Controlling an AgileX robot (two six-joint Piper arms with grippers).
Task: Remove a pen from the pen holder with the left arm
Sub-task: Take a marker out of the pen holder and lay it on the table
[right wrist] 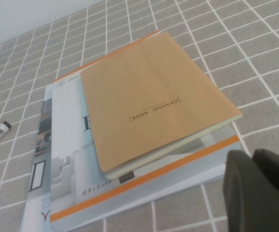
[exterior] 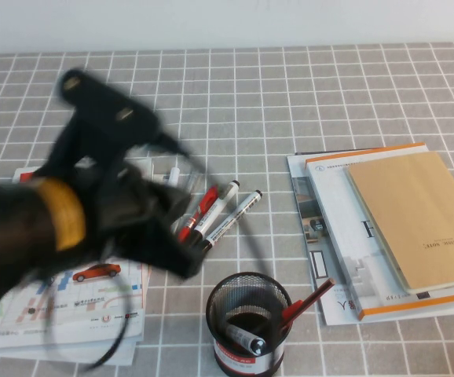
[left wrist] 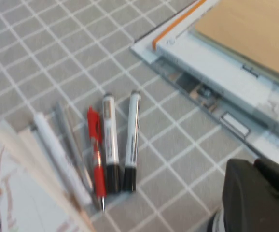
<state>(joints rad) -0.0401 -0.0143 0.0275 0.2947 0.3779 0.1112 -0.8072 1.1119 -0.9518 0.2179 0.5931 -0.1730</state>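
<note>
The black mesh pen holder (exterior: 248,276) stands at the table's near edge and holds a red pen (exterior: 305,302) and a silver-tipped marker (exterior: 247,339). My left gripper (exterior: 186,263), blurred, hangs just up and left of the holder; in its wrist view the left gripper (left wrist: 258,193) has its fingers pressed together with no pen between them. Beyond it on the table lie a red pen (exterior: 198,214) and two white markers (exterior: 217,208), seen again in the wrist view as the red pen (left wrist: 96,154) and markers (left wrist: 110,145). My right gripper (right wrist: 260,193) is shut beside the books.
A tan notebook (exterior: 415,220) tops a stack of books and booklets on the right. Printed leaflets (exterior: 93,298) lie at the left under my left arm. Grey and white pens (left wrist: 57,150) rest along the leaflets' edge.
</note>
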